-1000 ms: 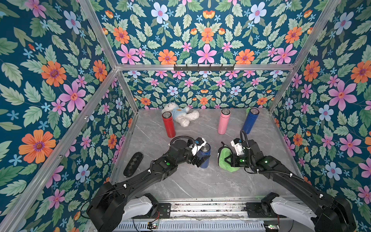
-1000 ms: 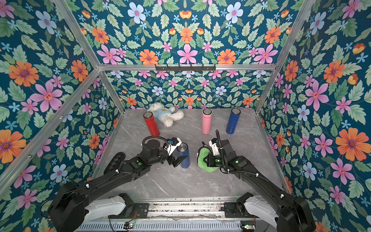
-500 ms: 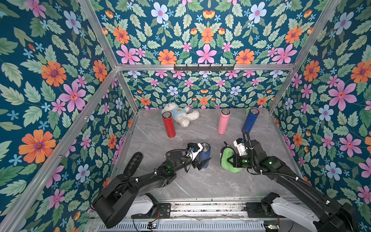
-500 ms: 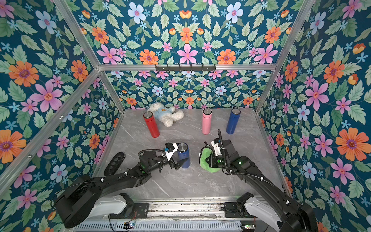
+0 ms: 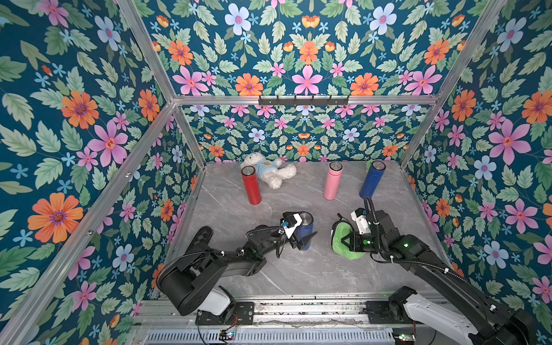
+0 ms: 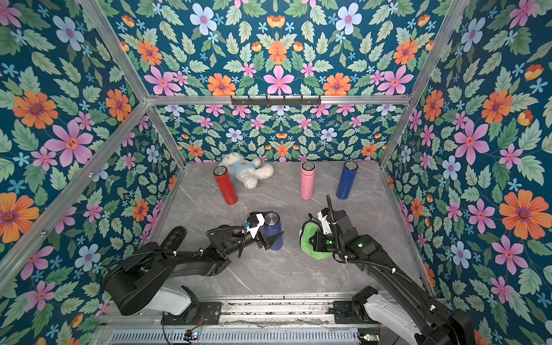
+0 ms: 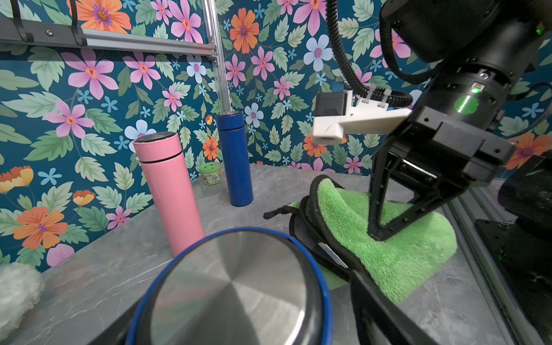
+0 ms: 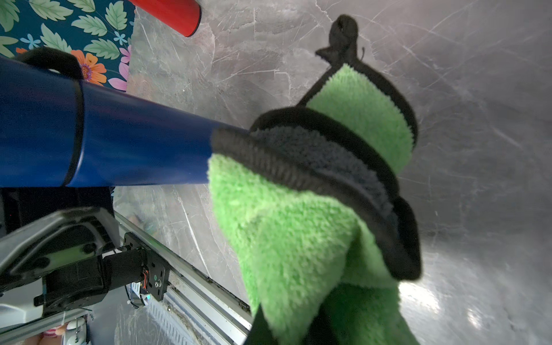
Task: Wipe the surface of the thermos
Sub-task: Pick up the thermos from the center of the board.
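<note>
Left gripper [image 5: 303, 240] straddles the upright navy thermos [image 5: 306, 222] in the middle of the tabletop [image 5: 298, 277], jaws spread and apparently not clamped; right gripper [image 5: 343, 241] pinches a green cloth [image 5: 350, 254] just beside it.

We are working mid-frame, both arms reaching in from the bottom edge.
Our left gripper [image 5: 306, 236] is straddling the upright navy thermos [image 5: 308, 225]; to its right, our right gripper [image 5: 343, 242] is pinching a green cloth [image 5: 338, 234], apart from the thermos.
</note>
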### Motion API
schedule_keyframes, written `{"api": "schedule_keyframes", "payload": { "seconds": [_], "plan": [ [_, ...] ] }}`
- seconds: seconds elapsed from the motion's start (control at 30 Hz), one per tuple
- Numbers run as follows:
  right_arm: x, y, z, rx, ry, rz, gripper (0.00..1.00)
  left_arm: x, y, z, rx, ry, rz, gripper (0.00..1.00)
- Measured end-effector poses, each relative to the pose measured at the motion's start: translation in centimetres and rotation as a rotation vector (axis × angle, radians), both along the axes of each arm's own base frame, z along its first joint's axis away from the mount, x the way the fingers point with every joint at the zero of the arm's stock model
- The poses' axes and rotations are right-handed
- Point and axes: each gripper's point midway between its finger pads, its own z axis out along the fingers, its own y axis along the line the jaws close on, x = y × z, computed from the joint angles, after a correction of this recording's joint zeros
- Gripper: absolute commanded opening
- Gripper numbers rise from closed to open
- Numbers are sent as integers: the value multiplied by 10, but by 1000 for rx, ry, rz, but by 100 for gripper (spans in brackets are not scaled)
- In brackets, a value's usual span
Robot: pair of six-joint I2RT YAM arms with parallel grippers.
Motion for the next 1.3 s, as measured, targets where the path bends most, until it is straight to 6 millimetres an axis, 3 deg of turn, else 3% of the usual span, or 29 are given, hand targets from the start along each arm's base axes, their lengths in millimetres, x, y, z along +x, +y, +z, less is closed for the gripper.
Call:
{"api": "schedule_keyframes", "payload": {
  "seconds": [0.27,0.43,0.67,0.8,0.97,1.13,1.3],
  "plan": [
    [-1,3,13,31,-25,8,0,4,-3,0,-10,-6,1,81],
    [0,5,26,57,-50,14,0,7,-6,0,-10,-5,4,67],
    [-1,15,60,127,-95,49,0,9,-8,-1,-19,-10,-4,0],
    [-4,27,83,157,-134,90,0,10,-10,-1,-31,-13,-9,0],
    [-11,56,104,185,-146,176,0,8,-14,0,-33,-17,-38,0],
    [-2,85,104,192,-124,217,0,6,-16,0,-34,-22,-58,0],
    [16,102,100,186,-114,219,0,6,-18,1,-35,-18,-74,0]
  ]
}}
